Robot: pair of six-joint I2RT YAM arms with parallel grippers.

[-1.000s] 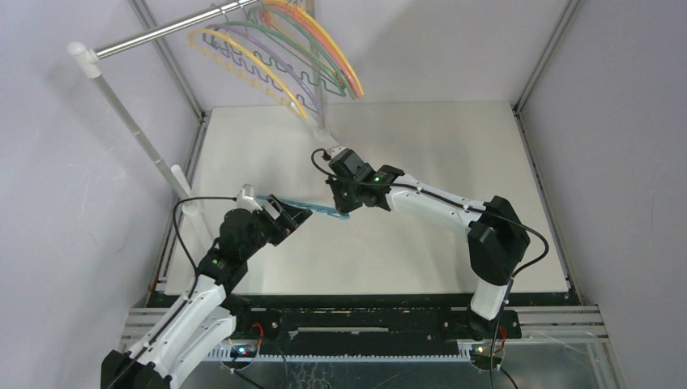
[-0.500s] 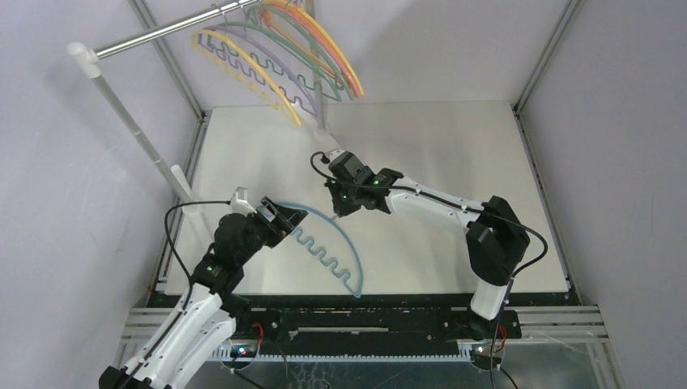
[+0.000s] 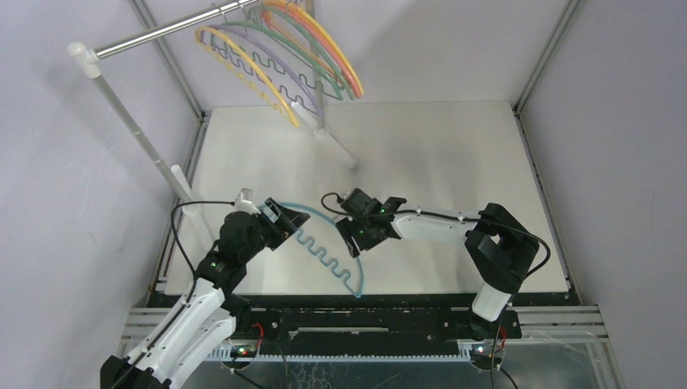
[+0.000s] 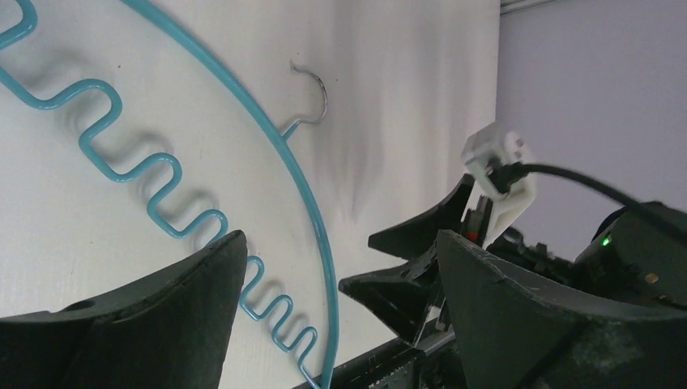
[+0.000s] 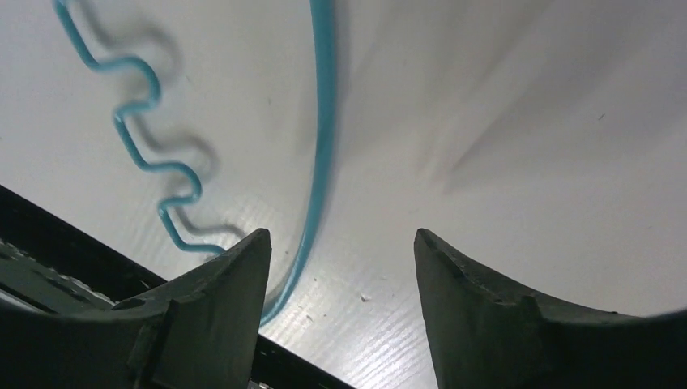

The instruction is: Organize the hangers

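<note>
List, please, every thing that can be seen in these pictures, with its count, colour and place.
teal hanger: one, teal with a wavy bar, lying flat on the table between the two grippers, held by neither
hung hangers: several, exact count unclear; yellow, purple, green, orange and pink; on the rail at top left
rail: one, silver, top left
white post: one, white, slanting down the left side
table: one, white, centre
left gripper: one, black, open, over the hanger's left end
right gripper: one, black, open, over the hanger's arch

Teal hanger (image 3: 322, 253) flat on table (image 3: 445, 146)
</note>
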